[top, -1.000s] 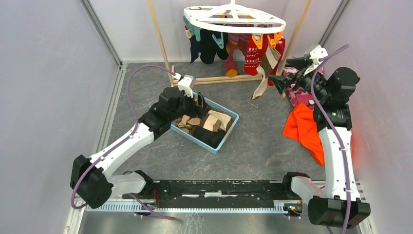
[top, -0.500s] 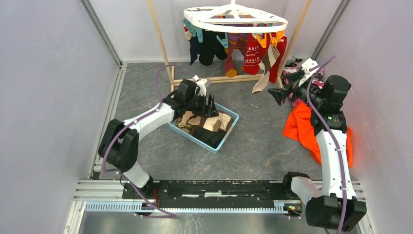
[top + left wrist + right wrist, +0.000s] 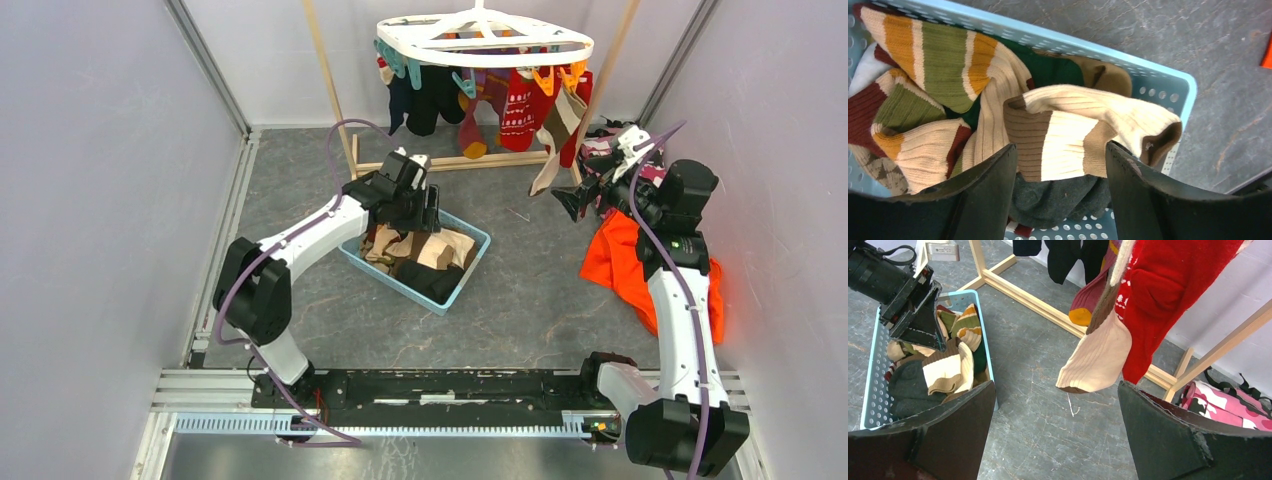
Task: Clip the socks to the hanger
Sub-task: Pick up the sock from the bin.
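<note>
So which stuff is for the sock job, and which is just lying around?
For the job: loose socks, hung socks, white hanger, blue basket.
Just lying about: orange cloth, pink camouflage garment.

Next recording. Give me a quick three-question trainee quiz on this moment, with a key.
1. True or false: the right gripper holds a sock.
2. The left gripper is poised over: A) the blue basket; B) the orange cloth; C) the pink garment.
3. Fill in: between the left fingers lies a cream-and-___ sock.
Key: 1 false, its fingers are spread and empty. 2 A. 3 brown.
</note>
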You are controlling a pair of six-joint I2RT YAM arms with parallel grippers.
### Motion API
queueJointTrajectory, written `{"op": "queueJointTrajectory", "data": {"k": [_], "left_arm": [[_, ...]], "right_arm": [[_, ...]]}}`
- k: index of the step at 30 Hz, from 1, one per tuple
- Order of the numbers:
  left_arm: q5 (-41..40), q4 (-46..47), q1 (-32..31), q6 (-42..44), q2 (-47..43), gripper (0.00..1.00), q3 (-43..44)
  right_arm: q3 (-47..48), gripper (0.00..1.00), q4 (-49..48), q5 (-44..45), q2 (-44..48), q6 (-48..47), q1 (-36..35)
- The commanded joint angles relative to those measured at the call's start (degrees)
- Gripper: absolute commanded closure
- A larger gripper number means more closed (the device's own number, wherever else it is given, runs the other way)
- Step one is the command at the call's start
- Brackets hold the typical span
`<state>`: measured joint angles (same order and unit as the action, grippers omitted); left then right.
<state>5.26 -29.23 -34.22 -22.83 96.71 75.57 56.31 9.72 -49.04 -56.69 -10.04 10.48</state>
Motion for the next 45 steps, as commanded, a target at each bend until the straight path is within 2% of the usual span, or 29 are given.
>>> {"op": "queueJointTrajectory", "data": {"k": [1, 5, 10, 13, 18, 19, 24, 29, 33, 35, 37, 41, 45], "left_arm": [[-5.10, -4.60, -0.19, 1.93, 1.87, 0.28, 1.89], [-5.08, -4.29, -0.28, 0.93, 5.17, 0.29, 3.67], [-3.19, -3.92, -0.19, 1.14, 7.89, 0.43, 6.14], [-1.31, -3.82, -0.15, 1.60, 8.67, 0.58, 6.65], [0.90, -4.24, -0.09, 2.76, 8.01, 0.93, 6.74], [1.27, -4.25, -0.09, 3.13, 7.31, 0.97, 6.65], [6.17, -3.69, 0.32, 7.39, 1.99, 0.98, 6.47], [16.57, -0.71, 3.85, 7.27, -2.03, 0.98, 3.45], [29.47, 5.37, 7.91, 2.38, -3.44, 0.98, 0.36], [36.72, 8.77, 8.57, -0.37, -2.97, 0.98, -0.06], [41.85, 11.05, 8.71, -2.78, -2.16, 0.98, 0.35], [48.39, 19.53, 8.71, -12.06, -1.70, 0.98, -0.33], [50.74, 30.34, 8.73, -21.47, -1.90, 0.98, -1.57]], "right_arm": [[-0.48, 0.02, -3.66, -1.13, -0.70, 1.11, 0.29], [-0.76, 0.02, -4.25, -1.50, -1.19, 1.76, 0.26], [-0.59, 0.02, -4.21, -1.73, -1.41, 1.82, 0.30], [-0.33, 0.02, -3.73, -1.77, -1.31, 1.47, 0.30], [0.08, 0.02, -2.79, -2.01, -1.16, 0.20, 0.31], [0.27, 0.02, -2.41, -2.16, -1.19, -0.38, 0.28], [2.04, 0.02, 1.40, -4.02, -0.71, -6.25, 0.32], [4.53, 0.02, 8.20, -9.21, -0.53, -16.41, 0.33], [5.00, 0.02, 14.85, -16.30, 0.07, -28.66, 0.26], [3.63, 0.02, 15.63, -18.30, 1.10, -32.12, 0.20], [2.90, 0.02, 18.96, -20.97, 2.01, -39.36, 0.18], [3.27, 0.02, 31.40, -26.69, 2.19, -58.38, 0.10], [6.42, 0.02, 43.16, -28.21, -1.45, -68.40, -2.72]]}}
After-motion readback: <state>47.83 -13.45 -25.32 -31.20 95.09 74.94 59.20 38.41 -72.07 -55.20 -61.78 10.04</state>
